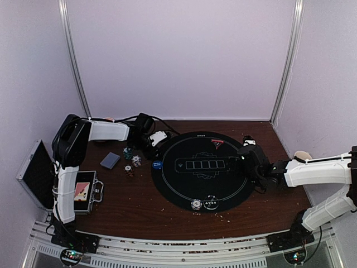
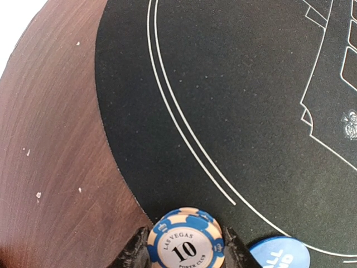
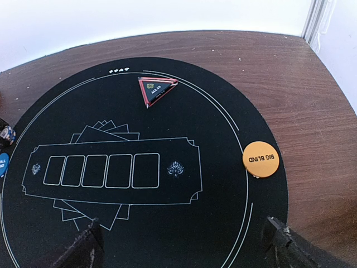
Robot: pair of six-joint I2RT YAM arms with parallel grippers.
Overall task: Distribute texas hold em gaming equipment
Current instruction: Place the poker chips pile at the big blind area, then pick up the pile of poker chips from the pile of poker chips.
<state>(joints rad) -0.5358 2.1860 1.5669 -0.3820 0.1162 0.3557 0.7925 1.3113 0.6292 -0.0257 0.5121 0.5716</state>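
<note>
My left gripper is opening around a blue-and-cream poker chip marked 10, at the left edge of the round black mat. A blue marker button lies just right of it. In the top view the left gripper is by that blue button. More chips and a grey-blue card deck lie on the wood to its left. My right gripper stands open and empty over the mat's right side. An orange button and a red-triangle button lie ahead of it.
A silvery button and a few chips sit at the mat's near edge. An open silver case stands at the near left beside the left arm. White walls close in the wooden table at the back and sides.
</note>
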